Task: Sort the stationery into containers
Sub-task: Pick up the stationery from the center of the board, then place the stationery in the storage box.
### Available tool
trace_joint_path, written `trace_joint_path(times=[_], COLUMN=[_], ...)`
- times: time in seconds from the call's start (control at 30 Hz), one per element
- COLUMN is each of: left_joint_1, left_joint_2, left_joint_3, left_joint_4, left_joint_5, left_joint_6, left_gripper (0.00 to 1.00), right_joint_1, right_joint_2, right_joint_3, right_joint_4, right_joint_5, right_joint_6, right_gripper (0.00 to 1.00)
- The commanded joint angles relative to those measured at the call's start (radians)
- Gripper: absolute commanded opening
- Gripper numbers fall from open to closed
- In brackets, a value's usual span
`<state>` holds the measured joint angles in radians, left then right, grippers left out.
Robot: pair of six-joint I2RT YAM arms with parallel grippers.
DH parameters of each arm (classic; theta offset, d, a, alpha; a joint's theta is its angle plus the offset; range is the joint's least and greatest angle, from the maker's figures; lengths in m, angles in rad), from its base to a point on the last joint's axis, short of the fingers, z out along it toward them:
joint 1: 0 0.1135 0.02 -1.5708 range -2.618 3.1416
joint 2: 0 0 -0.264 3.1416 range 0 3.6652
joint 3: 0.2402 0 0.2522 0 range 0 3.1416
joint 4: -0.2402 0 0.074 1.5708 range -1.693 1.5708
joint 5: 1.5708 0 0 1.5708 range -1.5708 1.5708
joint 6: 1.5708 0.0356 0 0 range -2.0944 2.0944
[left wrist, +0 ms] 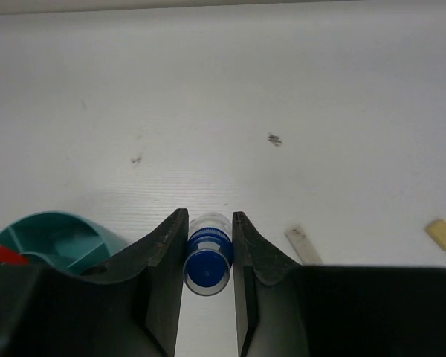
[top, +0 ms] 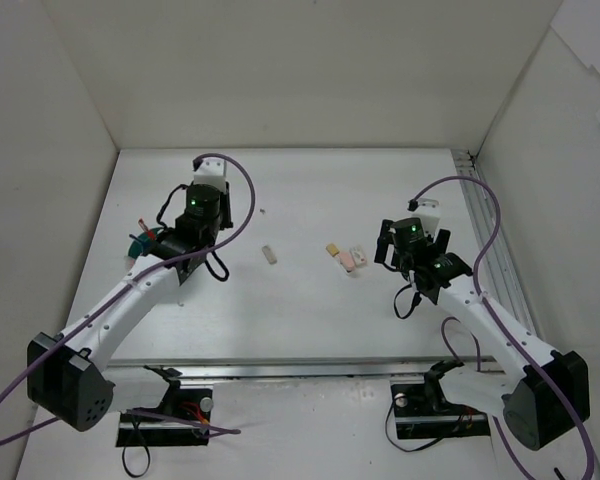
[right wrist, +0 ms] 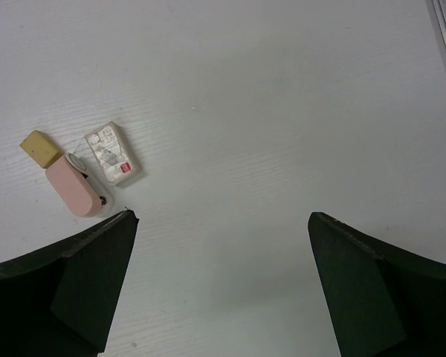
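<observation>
Teal cup (top: 137,246): 9 o'clock side of white table (top: 310,190).
L gripper (left wrist: 208,217): clamped on blue-capped tube (left wrist: 207,256), cup at its 9 o'clock.
Tan eraser (right wrist: 41,148), pink correction tape, white eraser (right wrist: 113,152): mid-table, clustered.
R gripper (right wrist: 221,216): wide apart, empty.
Surface: faint scuffs (left wrist: 274,139).
White walls (top: 280,70) on three sides.

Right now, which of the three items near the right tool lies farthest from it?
The tan eraser. It sits at the far end of the cluster, beyond the pink correction tape and the white labelled eraser, which both lie closer to the right tool.
</observation>
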<state>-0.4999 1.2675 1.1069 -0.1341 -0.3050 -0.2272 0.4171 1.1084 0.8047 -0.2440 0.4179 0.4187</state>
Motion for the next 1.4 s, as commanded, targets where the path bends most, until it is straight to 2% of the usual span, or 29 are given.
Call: trace_joint_path(times=[0.0, 0.13, 0.3, 0.6, 1.1, 1.13, 1.17, 1.23, 1.27, 1.33, 1.37], left_joint_1=[0.053, 0.116, 0.207, 0.236, 0.277, 0.277, 0.277, 0.277, 0.277, 0.277, 0.277], left_joint_2=[-0.085, -0.158, -0.227, -0.223, -0.172, -0.162, -0.155, -0.154, -0.158, -0.175, -0.183], left_joint_3=[-0.024, -0.081, -0.157, -0.268, -0.320, -0.317, -0.305, -0.297, -0.292, -0.289, -0.285], left_joint_4=[0.047, 0.039, 0.004, 0.033, 0.038, 0.024, 0.002, -0.013, -0.013, -0.021, -0.024], left_joint_5=[-0.142, -0.255, -0.250, -0.210, -0.168, -0.161, -0.151, -0.135, -0.116, -0.103, -0.097], left_joint_6=[0.015, 0.017, -0.049, -0.100, -0.182, -0.193, -0.202, -0.213, -0.213, -0.213, -0.215], left_gripper=[0.00, 0.00, 0.00, 0.00, 0.00, 0.03, 0.16, 0.21, 0.31, 0.41, 0.55], right_joint_1=[-0.011, -0.014, -0.015, -0.017, -0.017, -0.017, -0.018, -0.017, -0.012, -0.011, -0.002], right_joint_2=[0.019, 0.030, 0.044, 0.073, 0.099, 0.099, 0.103, 0.105, 0.108, 0.114, 0.123], right_joint_3=[0.053, 0.063, 0.070, 0.074, 0.082, 0.083, 0.086, 0.085, 0.080, 0.080, 0.082], right_joint_4=[0.025, 0.026, 0.026, 0.028, 0.029, 0.034, 0.043, 0.063, 0.083, 0.101, 0.113], right_joint_5=[0.048, 0.053, 0.053, 0.035, -0.008, -0.020, -0.033, -0.086, -0.103, -0.163, -0.177], right_joint_6=[-0.001, -0.006, -0.009, -0.015, -0.034, -0.041, -0.049, -0.081, -0.099, -0.121, -0.142], right_gripper=[0.98, 0.98, 0.98, 0.98, 0.98, 0.98, 0.98, 0.98, 0.98, 0.98, 0.98])
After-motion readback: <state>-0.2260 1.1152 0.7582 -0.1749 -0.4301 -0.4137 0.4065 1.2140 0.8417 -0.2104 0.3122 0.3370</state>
